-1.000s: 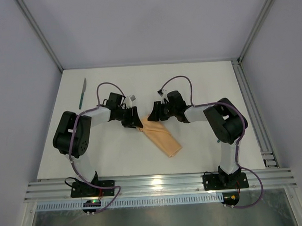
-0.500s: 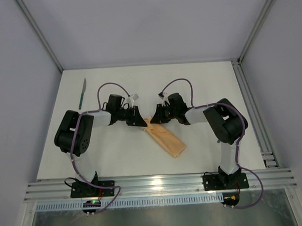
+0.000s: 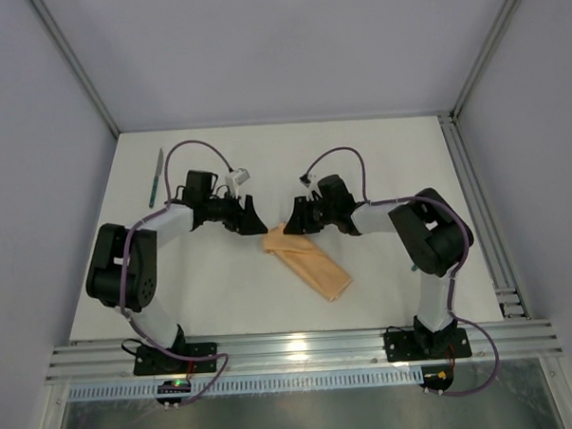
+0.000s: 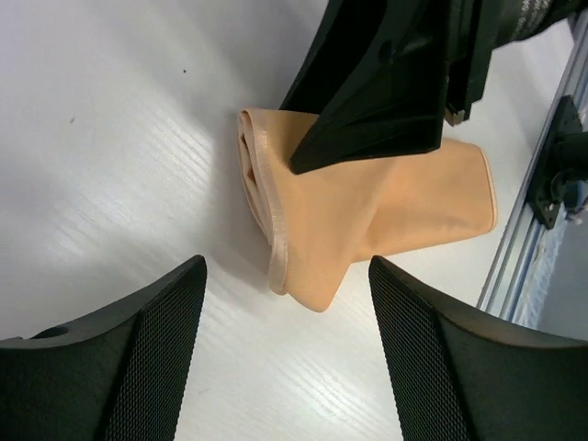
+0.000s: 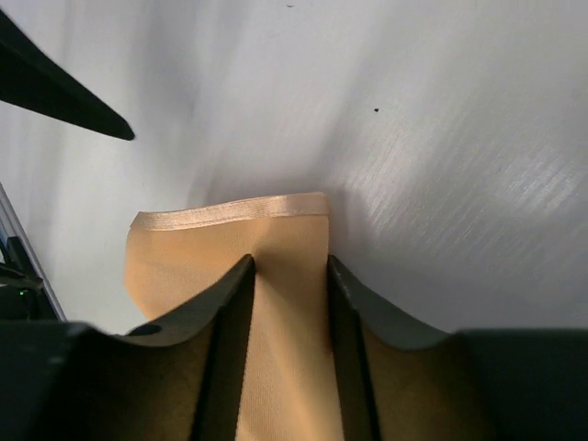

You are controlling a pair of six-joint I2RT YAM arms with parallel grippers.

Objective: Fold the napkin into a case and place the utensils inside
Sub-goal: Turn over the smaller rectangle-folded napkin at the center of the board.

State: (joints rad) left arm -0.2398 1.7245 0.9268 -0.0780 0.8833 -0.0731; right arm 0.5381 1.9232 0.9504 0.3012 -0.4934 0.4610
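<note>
The napkin is folded into a narrow peach-orange case (image 3: pixel 312 263) that lies slantwise on the table's middle. My right gripper (image 3: pixel 294 224) is partly open at its upper end, with cloth (image 5: pixel 287 312) lying between the fingers (image 5: pixel 230 303). My left gripper (image 3: pixel 249 217) is open and empty, just left of that end and not touching it. In the left wrist view the case (image 4: pixel 395 211) lies ahead of the open gripper (image 4: pixel 287 367), with the right gripper (image 4: pixel 377 110) on top of it. One slim teal-handled utensil (image 3: pixel 156 178) lies at the far left. The other utensil's teal end just shows by the right arm.
An aluminium rail (image 3: pixel 476 216) runs along the table's right edge and another (image 3: pixel 292 352) along the near edge by the arm bases. White walls stand at the back and sides.
My left gripper has opened and lifted away from the case's upper end, and its arm has swung left. The right gripper has stayed on the cloth.
</note>
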